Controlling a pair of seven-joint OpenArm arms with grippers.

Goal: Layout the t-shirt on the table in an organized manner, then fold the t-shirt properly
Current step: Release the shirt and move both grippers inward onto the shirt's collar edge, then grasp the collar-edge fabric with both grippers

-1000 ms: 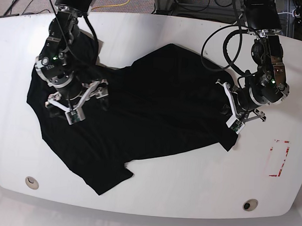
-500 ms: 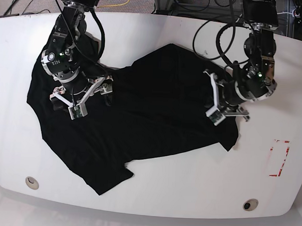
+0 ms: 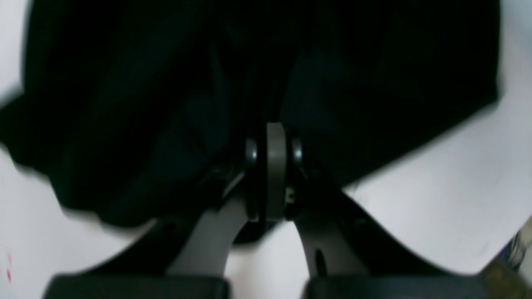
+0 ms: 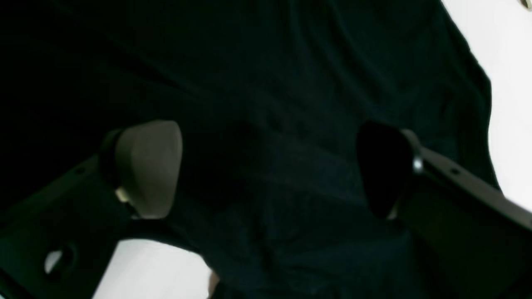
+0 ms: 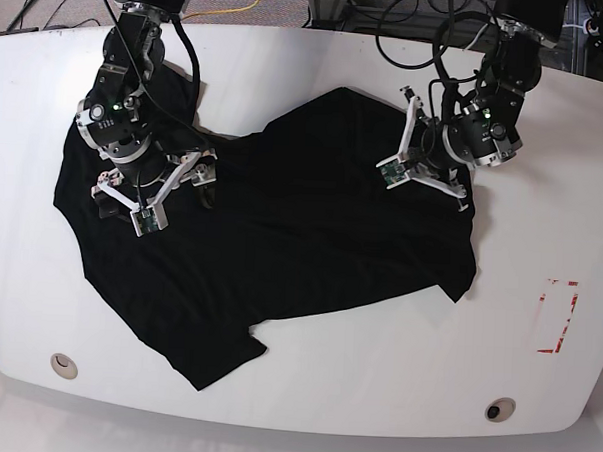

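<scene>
The black t-shirt (image 5: 301, 236) lies spread and wrinkled across the middle of the white table (image 5: 375, 369), one corner pointing toward the front edge. My left gripper (image 5: 417, 151) hovers over the shirt's upper right part. In the left wrist view its pads (image 3: 276, 149) are pressed together above the dark cloth (image 3: 145, 83), and no cloth shows between them. My right gripper (image 5: 173, 185) is over the shirt's left part. In the right wrist view its fingers (image 4: 147, 166) stand wide apart over the cloth (image 4: 291, 83) with nothing between them.
A red tape rectangle (image 5: 558, 317) marks the table at the right. Two round grommet holes (image 5: 63, 364) (image 5: 499, 408) sit near the front edge. Cables hang behind both arms at the back.
The left arm has swung from the shirt's right edge up and inward over the cloth, jaws staying shut. The right arm shifted slightly toward the back. The shirt's outline looks the same.
</scene>
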